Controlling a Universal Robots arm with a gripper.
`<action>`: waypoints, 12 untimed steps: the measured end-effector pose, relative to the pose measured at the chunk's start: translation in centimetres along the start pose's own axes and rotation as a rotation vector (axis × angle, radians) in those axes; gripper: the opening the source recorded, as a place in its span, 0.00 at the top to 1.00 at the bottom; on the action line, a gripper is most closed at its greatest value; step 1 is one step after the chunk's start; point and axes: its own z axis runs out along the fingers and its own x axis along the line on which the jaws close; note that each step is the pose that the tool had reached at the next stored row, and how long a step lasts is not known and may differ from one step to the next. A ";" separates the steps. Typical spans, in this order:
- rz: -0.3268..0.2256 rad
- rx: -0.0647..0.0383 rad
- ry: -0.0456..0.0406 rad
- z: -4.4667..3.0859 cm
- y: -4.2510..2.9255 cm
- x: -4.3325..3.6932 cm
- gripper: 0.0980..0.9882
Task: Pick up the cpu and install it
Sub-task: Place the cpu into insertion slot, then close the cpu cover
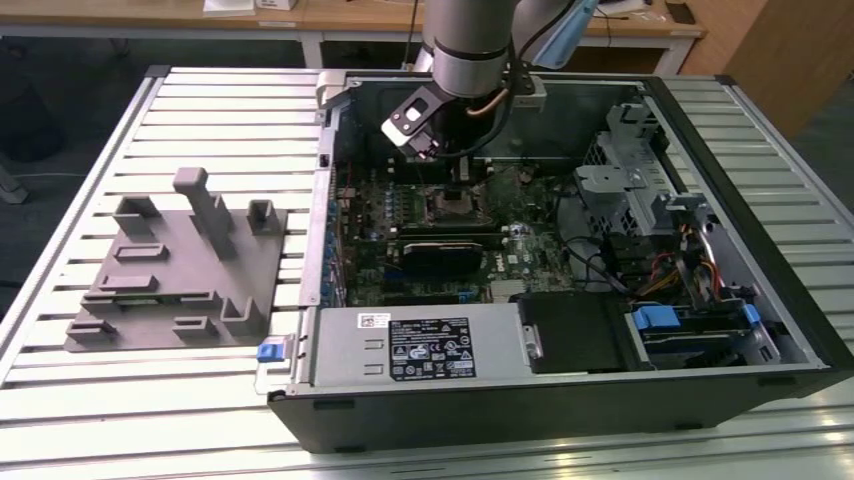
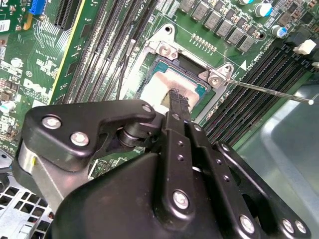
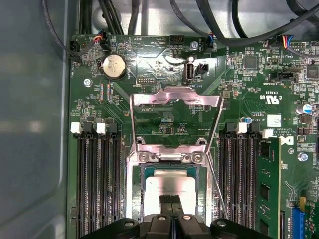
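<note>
The gripper [image 3: 172,200], fingers pressed together, rests its tips on the cpu [image 3: 167,185], lying directly beneath it in the socket [image 3: 132,189]. Just beyond, the retention plate [image 3: 175,95] stands open, so the install looks unfinished.

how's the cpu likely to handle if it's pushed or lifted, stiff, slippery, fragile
Likely stiff and light: the cpu is a flat metal-topped square. Its smooth top looks slippery under the gripper. Sitting within the socket frame, it probably won't slide sideways.

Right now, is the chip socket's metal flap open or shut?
Open: the flap is swung back off the cpu, whose silvery top lies bare.
</note>
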 end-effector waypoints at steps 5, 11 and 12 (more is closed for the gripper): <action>0.000 0.000 0.0000 -0.09 0.00 0.00 0.99; 0.000 0.000 0.0002 -0.20 0.01 0.00 0.99; 0.000 0.000 0.0000 -0.22 0.00 0.00 0.99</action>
